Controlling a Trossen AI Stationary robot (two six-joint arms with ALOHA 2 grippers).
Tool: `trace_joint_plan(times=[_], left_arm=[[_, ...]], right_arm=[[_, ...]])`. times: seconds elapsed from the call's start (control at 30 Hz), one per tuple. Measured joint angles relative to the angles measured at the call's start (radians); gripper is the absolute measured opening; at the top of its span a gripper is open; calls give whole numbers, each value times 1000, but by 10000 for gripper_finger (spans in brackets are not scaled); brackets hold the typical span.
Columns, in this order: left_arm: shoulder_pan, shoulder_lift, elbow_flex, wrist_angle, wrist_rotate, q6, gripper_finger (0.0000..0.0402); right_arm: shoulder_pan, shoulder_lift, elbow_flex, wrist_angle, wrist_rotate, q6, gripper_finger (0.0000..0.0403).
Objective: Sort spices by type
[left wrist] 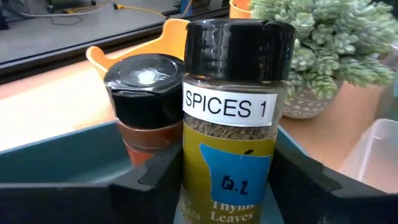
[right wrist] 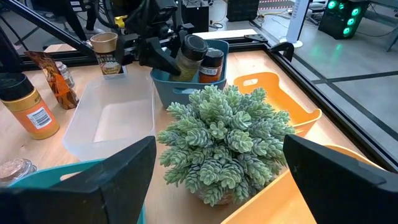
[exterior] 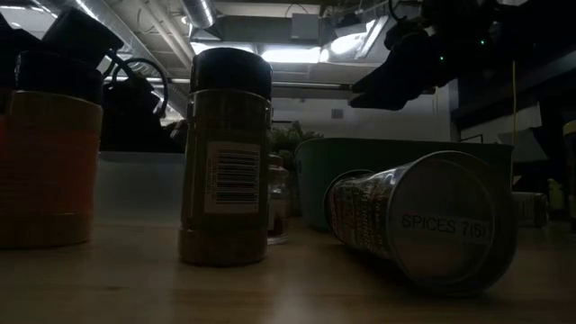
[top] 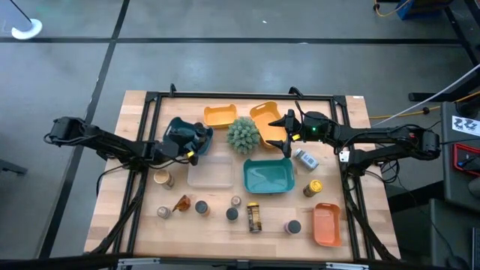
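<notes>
Spice jar [left wrist: 231, 118], black-capped and labelled "SPICES 1", standing between the fingers [left wrist: 155, 180] of the left gripper [top: 189, 152] over the dark teal tray [top: 177, 128] at roughly ten o'clock on the tabletop [top: 135, 217]. A second dark-capped jar [left wrist: 144, 102] with a red-brown fill stands touching it inside the same tray. The fingers flank the jar body below the label; whether they press it or have just let go cannot be told from these views.

The jar appears rigid, glass or hard plastic, with a smooth, somewhat slippery wall. Filled with dried leaves, it is probably light. Being tall and narrow, it would tip easily if released at a tilt, and the right wrist view shows it leaning. The soundest hold is judged to be across the cylindrical body, beneath the cap [left wrist: 236, 50], not on the cap, which may turn.

The right gripper [top: 287, 127] hovers with jaws wide apart and empty near one o'clock, just beside the green spiky plant [top: 243, 134] and above an orange tray [top: 264, 114].

Unsorted spices lie along the near edge: a yellow-lidded jar [top: 313, 187], a round tin [top: 292, 226], an amber packet [top: 181, 203] and an upright bottle [top: 253, 217]. The clear tray [top: 210, 174] and light teal tray [top: 268, 177] sit centrally.
</notes>
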Motion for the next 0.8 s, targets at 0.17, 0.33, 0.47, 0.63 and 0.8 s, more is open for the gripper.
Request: trace_joint_plan(times=[0.17,0.33,0.47,0.63,0.8], left_arm=[[0,0,0,0,24,20,212],[0,0,0,0,41,21,215],[0,0,0,1,102,21,216],[0,0,1,1,110,23,216],[0,0,1,1,110,46,216]], right_arm=[[0,0,0,0,0,0,351],[0,0,0,0,0,0,351],[0,0,0,0,0,0,351],[0,0,0,0,0,0,351],[0,0,0,0,0,0,351]])
